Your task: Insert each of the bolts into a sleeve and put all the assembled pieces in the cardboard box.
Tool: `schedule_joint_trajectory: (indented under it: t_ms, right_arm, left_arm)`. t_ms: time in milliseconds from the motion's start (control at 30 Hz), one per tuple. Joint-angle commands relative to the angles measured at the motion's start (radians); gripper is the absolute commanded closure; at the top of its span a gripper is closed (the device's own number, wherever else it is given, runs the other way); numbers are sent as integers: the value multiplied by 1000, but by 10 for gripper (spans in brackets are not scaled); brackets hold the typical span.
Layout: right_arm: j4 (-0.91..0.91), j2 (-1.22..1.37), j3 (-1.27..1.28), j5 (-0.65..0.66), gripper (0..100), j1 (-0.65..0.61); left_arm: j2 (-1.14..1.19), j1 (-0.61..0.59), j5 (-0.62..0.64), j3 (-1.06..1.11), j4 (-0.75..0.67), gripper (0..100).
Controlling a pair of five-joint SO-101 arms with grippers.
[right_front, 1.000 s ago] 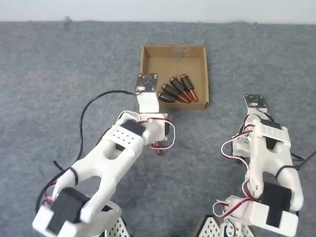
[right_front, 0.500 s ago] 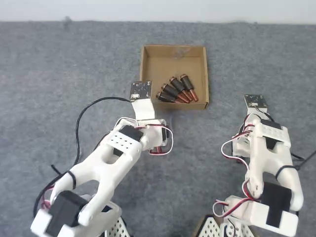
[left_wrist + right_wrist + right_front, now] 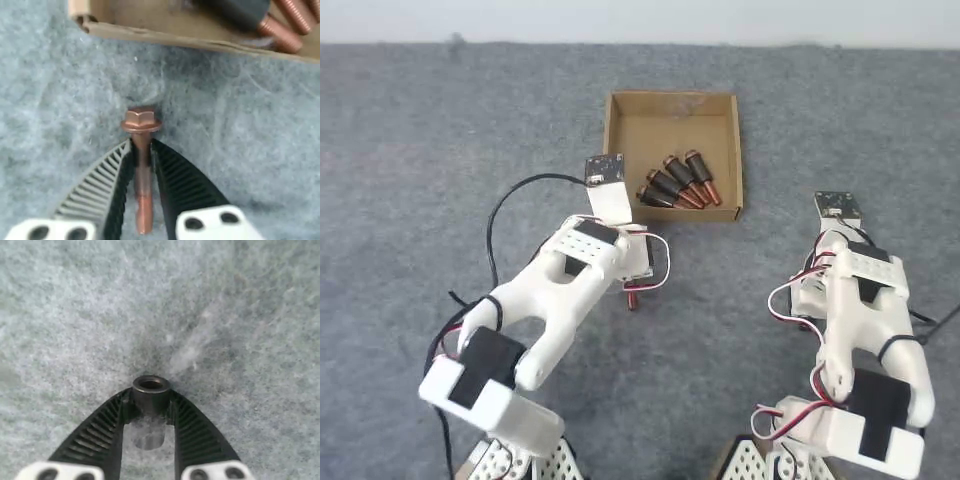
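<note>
My left gripper (image 3: 141, 150) is shut on a copper bolt (image 3: 141, 165), gripping its shank with the hex head poking out past the fingertips. In the high view the bolt's threaded end (image 3: 631, 297) shows under the left arm, just in front of the cardboard box (image 3: 616, 135). Several assembled bolt-and-sleeve pieces (image 3: 678, 182) lie in the box's front part. My right gripper (image 3: 150, 402) is shut on a black sleeve (image 3: 150, 390), its open bore facing outward over the carpet. The right arm (image 3: 855, 290) stands to the right of the box.
Grey carpet (image 3: 440, 150) covers the table. The box's near wall (image 3: 200, 42) lies just beyond the bolt head. A black cable (image 3: 505, 215) loops left of the left arm.
The left arm has come down to the table near the box's front-left corner, carrying the bolt with it. The right arm has stayed still.
</note>
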Motion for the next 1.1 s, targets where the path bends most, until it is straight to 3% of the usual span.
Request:
schedule_joint_trajectory:
  t_ms: [0, 333, 433, 567, 767, 1067]
  right_arm:
    - [12, 1, -28, 14, 992, 13]
    - [12, 1, -28, 9, 992, 13]
    - [10, 1, -28, 8, 992, 13]
    - [10, 1, -28, 8, 992, 13]
    - [10, 2, -28, 8, 992, 13]
    - [-42, 1, -60, 8, 992, -61]
  left_arm:
    - [2, -11, 8, -35, 5, 991]
    - [-120, -21, -5, 31, 52, 990]
    - [-215, -32, -101, 87, 48, 989]
    - [-313, -124, -173, 173, -60, 989]
    - [-362, -334, -173, 260, -270, 988]
    - [-371, -419, -175, 288, -284, 988]
